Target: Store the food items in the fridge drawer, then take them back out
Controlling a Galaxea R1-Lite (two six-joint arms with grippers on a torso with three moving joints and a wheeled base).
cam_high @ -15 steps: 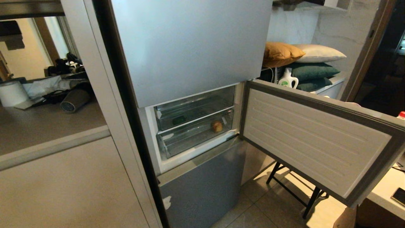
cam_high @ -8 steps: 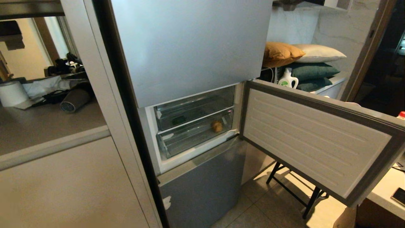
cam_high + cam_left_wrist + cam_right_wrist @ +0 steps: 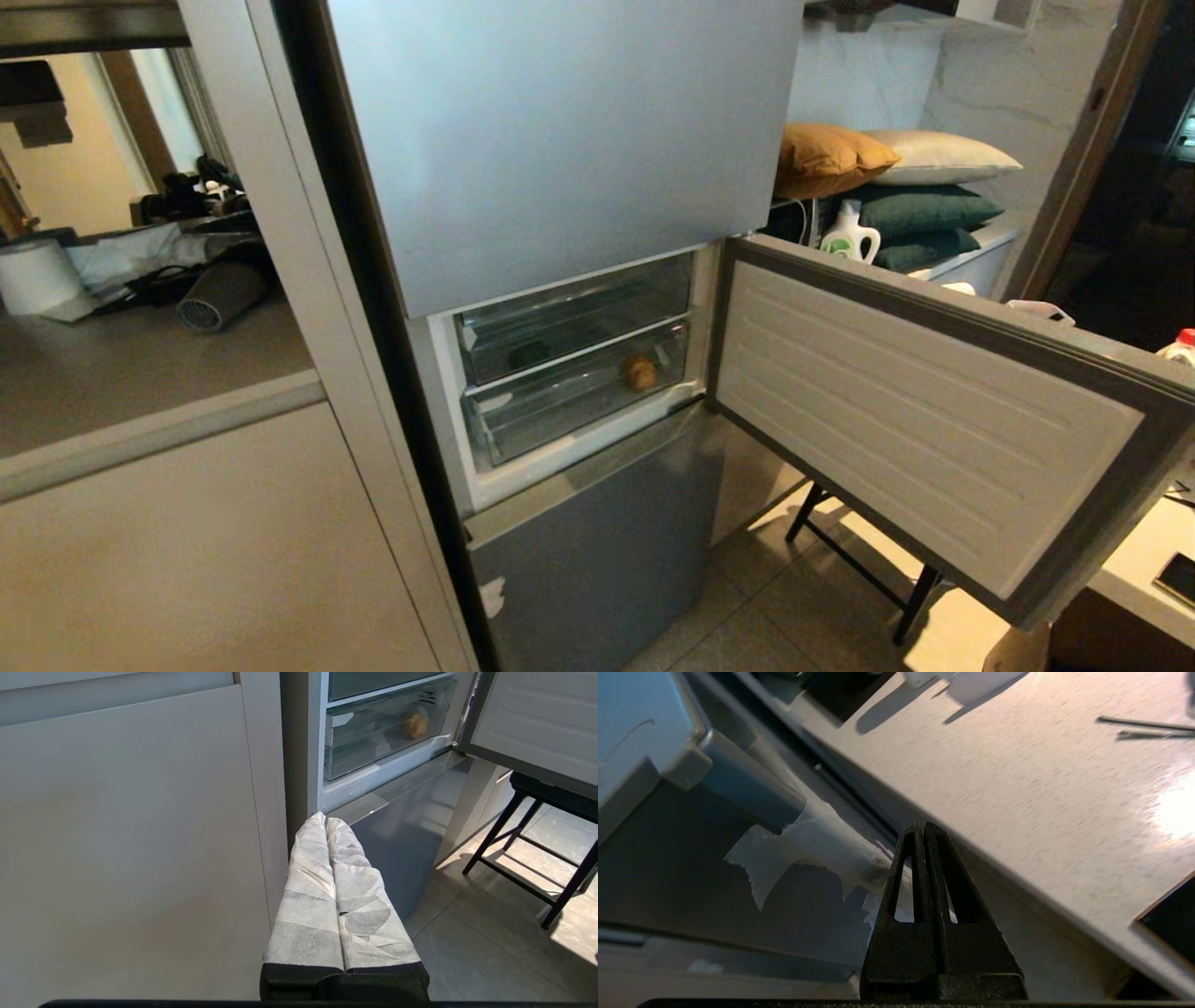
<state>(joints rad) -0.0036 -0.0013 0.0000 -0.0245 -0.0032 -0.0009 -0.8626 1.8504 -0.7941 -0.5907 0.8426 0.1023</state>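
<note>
The silver-grey fridge's middle door (image 3: 915,411) stands open to the right. Two clear drawers sit pushed in. The tan potato-like lump (image 3: 639,371) (image 3: 415,724) lies in the lower fridge drawer (image 3: 551,415). A dark green shape, the bell pepper (image 3: 527,354), shows dimly behind the upper drawer's front (image 3: 597,303). My right gripper (image 3: 920,826) is shut with nothing in it, its black tips beside the door's tape-wrapped handle (image 3: 822,833). White things behind the door peek over its top edge. My left gripper (image 3: 325,819), wrapped in white, hangs shut beside the fridge's bottom door.
Beige cabinet panels (image 3: 187,560) stand left of the fridge. Cushions (image 3: 831,159) and a detergent bottle (image 3: 848,233) sit behind the open door. A black-legged stand (image 3: 868,569) is under the door. A pale counter (image 3: 1139,560) lies at the far right, with a red-capped bottle (image 3: 1181,347).
The open door's free end has shifted slightly down and left in the head view. More of the things behind it has come into sight above its top edge. The drawers and food have not moved.
</note>
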